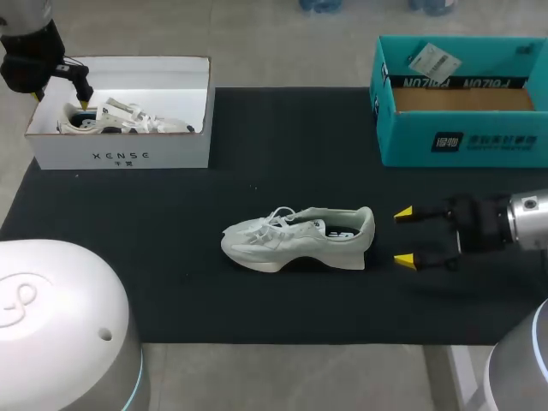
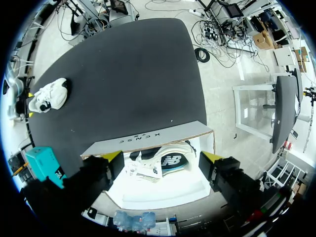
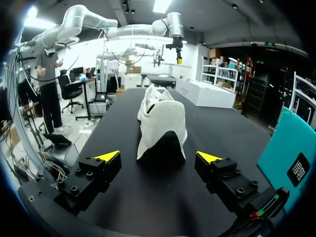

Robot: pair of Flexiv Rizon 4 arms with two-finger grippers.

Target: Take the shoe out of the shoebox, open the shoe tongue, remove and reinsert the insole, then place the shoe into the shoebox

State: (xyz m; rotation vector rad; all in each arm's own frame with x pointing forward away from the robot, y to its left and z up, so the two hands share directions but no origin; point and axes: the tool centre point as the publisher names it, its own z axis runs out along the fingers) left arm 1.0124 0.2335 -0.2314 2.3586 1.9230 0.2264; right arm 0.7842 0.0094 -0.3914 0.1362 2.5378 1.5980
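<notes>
Right end effector [image 1: 403,236] gapes just behind the shoe [image 1: 295,240]; left end effector [image 2: 163,157], open, over white shoebox [image 1: 120,158].

Matte black tabletop [image 1: 171,257], flat and wide, pale grey surface [image 1: 282,377] around its edges

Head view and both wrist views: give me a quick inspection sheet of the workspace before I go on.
Surface: black mat covering the table.
Job's things: pale shoe upright on its sole mid-mat; second shoe inside the white shoebox.
Clutter: open teal box at the mat's far right corner.
Grippers: left gripper open above the white shoebox; right gripper open behind the pale shoe's heel, not touching.
Cables: many strewn on the floor beyond the table.
Surroundings: busy lab with a person standing, office chairs and shelving.
</notes>
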